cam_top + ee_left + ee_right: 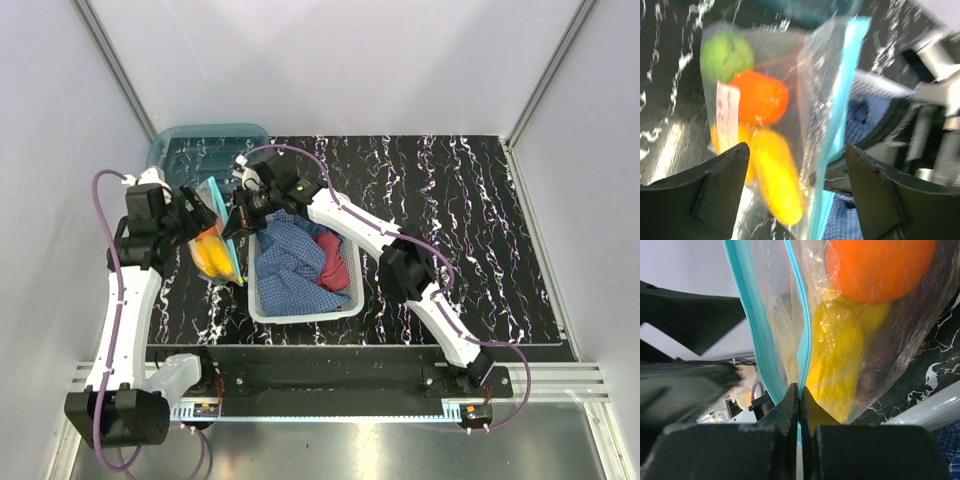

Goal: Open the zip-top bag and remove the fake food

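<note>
Zip-top bag (810, 75) held up between the two arms, mouth only partly parted, nothing out yet.

On the left, the left gripper (796, 150) has its fingers spread wide with the bag in front of them, apparently touching nothing. A teal bin (205, 135) stands behind it. The bag hangs above the table (450, 220), just left of the white basket (300, 315). The fake food (760, 97) is all inside: lime-green, orange and yellow pieces. The right gripper (799, 390) is pinched tight on the teal zip strip (742, 300), whose two tracks spread apart away from the pinch, so I'd say the seal has started to give. Widening the mouth and taking the pieces out remain. To the right, the basket's blue checked cloth (290, 255) and red cloth (330, 250) crowd the right arm.
</note>
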{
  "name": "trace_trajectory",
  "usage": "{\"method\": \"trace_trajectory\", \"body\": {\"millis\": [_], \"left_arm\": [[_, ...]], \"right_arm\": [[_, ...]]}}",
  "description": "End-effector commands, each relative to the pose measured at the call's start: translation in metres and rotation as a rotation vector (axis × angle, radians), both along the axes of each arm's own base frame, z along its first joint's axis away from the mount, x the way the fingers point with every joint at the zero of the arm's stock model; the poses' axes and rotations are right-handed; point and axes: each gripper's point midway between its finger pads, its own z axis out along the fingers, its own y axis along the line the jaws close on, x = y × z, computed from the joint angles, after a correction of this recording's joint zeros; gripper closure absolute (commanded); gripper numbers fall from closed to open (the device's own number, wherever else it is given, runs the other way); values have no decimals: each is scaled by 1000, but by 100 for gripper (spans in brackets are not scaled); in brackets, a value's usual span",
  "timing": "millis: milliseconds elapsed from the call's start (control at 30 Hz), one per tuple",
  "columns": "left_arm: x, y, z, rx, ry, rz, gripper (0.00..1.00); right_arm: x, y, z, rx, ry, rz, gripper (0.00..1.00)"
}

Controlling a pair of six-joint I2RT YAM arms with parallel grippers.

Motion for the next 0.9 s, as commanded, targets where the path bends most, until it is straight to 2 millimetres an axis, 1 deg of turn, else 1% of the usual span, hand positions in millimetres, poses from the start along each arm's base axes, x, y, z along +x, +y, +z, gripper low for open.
{"method": "trace_trajectory", "body": {"millis": [0, 100, 133, 167, 200, 267, 300, 367, 400, 433, 467, 500, 533, 567, 600, 667, 767, 800, 867], "left_arm": [[-3, 3, -25, 34, 101, 45, 22], [2, -4, -25, 21, 111, 19, 22], [4, -4, -22, 30, 111, 21, 23], [5, -3, -26, 40, 131, 19, 24], [4, 6, -29, 71, 150, 58, 28], [5, 6, -35, 80, 189, 50, 32], [6, 4, -38, 70, 199, 36, 42], [7, 2, -44, 63, 225, 30, 54], [7, 1, -45, 59, 228, 27, 61], [5, 2, -45, 62, 237, 28, 80], [4, 3, -38, 69, 226, 31, 92], [3, 7, -34, 87, 219, 44, 100], [-1, 9, -32, 97, 221, 48, 100], [-4, 11, -25, 113, 199, 45, 100], [-8, 13, -22, 123, 199, 51, 100], [-18, 9, -20, 108, 203, 38, 100], [-29, 3, -19, 73, 200, 35, 100], [-32, 2, -19, 68, 205, 34, 100], [-35, 3, -17, 71, 204, 40, 100]], "right_arm": [[-3, 2, 36, 49, -33, -15, 100], [-2, 2, 40, 56, -43, -17, 100], [-3, 1, 41, 57, -44, -17, 100], [-2, 1, 41, 55, -47, -18, 100], [-2, 1, 41, 56, -48, -19, 100], [-3, 1, 42, 56, -50, -17, 100], [-3, 0, 42, 56, -50, -19, 100], [-3, -1, 41, 52, -52, -20, 100], [-3, -1, 42, 51, -54, -20, 100], [-3, -2, 44, 54, -60, -19, 100], [-4, -2, 42, 51, -64, -16, 100], [-3, -3, 44, 55, -74, -16, 100], [-3, -5, 42, 48, -81, -12, 100], [-3, -5, 40, 42, -82, -8, 100], [-1, -8, 39, 36, -85, -11, 100], [0, -13, 32, 4, -86, -6, 99], [8, -30, 15, -84, -110, -24, 97], [8, -38, 9, -119, -128, -15, 96], [14, -48, 1, -167, -156, -33, 95]]}}
